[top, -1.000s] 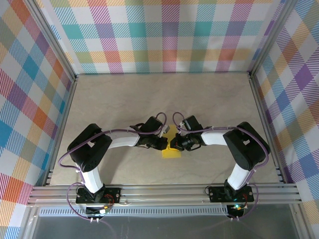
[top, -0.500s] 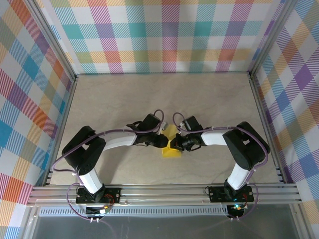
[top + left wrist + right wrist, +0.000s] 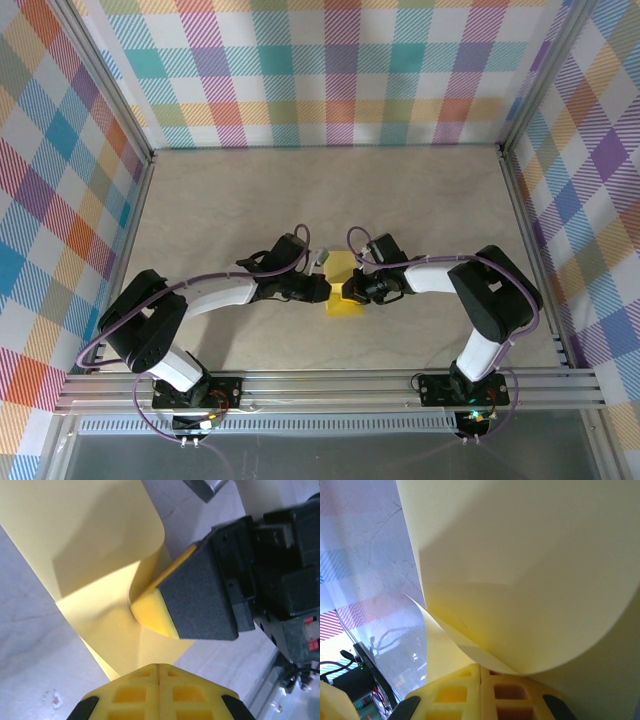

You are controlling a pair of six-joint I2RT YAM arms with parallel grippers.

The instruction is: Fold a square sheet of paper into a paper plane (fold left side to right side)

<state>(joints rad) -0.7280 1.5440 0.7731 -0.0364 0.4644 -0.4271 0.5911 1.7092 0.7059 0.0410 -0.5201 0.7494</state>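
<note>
Item: yellow sheet (image 3: 345, 303), mid-table (image 3: 300, 200), betw. both claws; one flap raised and curled over, prob. so the left side can cross to the right. Right claw (image 3: 352, 290): clamped on the sheet, down at the table; arm bent low, reaching inward. Left claw (image 3: 322, 289): fingers together above the sheet's left edge, rising; forearm stretched low twd. centre.

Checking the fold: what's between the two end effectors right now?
The square sheet of paper, partly curled up, spans the gap between the left end effector and the right end effector; the top view shows it.
</note>
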